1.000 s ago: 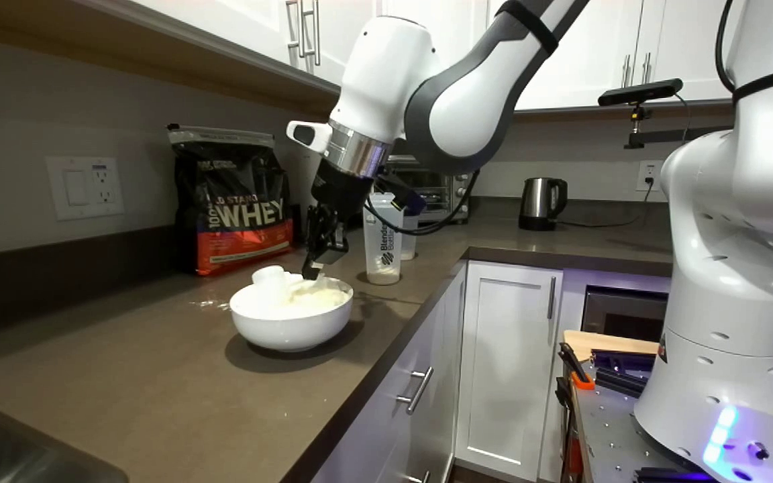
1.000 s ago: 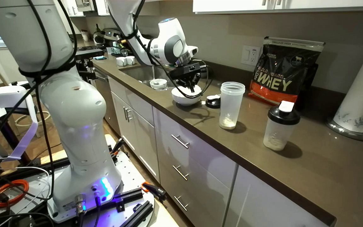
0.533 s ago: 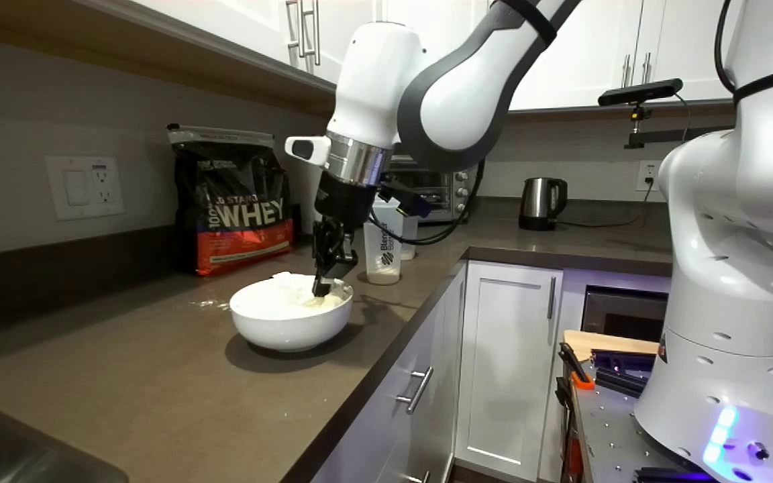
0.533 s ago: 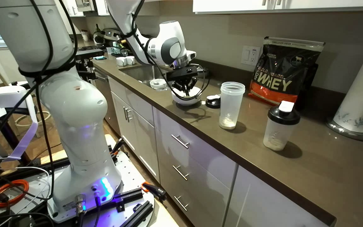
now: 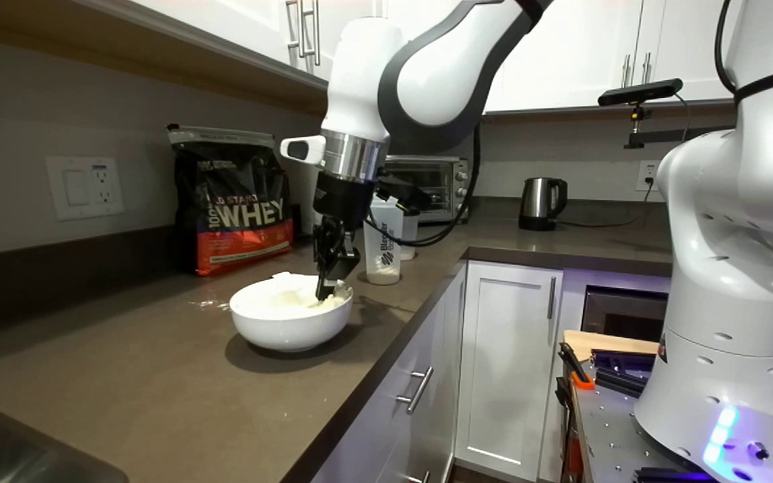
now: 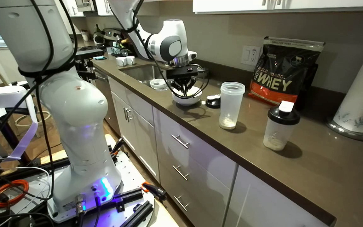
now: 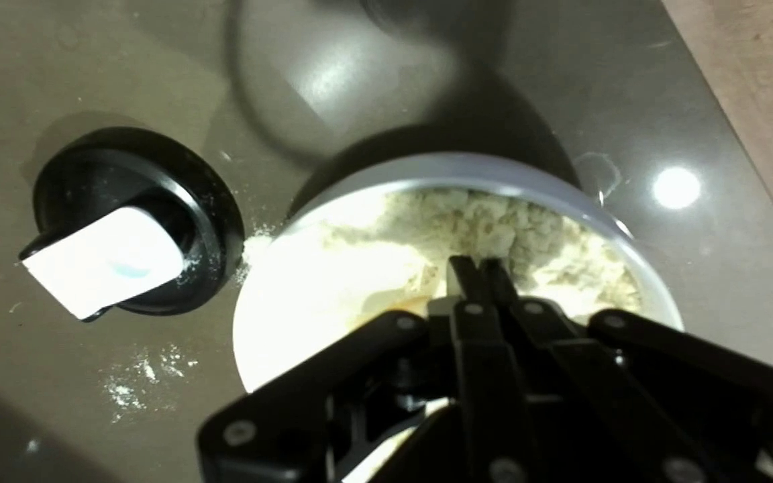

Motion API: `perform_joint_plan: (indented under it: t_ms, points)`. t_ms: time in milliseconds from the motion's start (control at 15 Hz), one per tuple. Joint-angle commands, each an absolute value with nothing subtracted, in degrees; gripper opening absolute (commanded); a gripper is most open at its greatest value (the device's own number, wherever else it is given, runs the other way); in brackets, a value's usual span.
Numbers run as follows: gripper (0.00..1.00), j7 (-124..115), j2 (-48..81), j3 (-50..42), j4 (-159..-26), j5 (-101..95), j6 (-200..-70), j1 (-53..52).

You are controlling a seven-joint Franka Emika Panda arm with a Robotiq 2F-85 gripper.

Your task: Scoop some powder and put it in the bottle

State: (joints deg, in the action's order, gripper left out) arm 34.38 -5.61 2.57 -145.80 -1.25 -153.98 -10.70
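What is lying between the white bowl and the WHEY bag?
A black lid, in an exterior view, where the open bottle stands nearer the camera; the wrist view shows white specks beside the lid.

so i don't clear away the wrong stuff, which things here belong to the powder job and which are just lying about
For the job:
gripper; whether it holds a scoop is unclear
powder
white bowl
tall open bottle

Just lying about:
black lid
lidded shaker
whey bag
paper towel roll
steel kettle
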Motion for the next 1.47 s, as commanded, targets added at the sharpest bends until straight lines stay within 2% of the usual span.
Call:
perform_joint_plan:
  t_ms: [0, 533, 1400]
  points:
    - [0.03, 36.56, -5.5, 2.79, -145.0, 0.39, -152.31, -10.25]
    - [0.03, 39.93, -4.69, 1.92, -142.45, 4.69, -147.64, -10.02]
    - [0.03, 38.03, -2.59, 1.97, -139.41, 1.82, -147.46, -8.18]
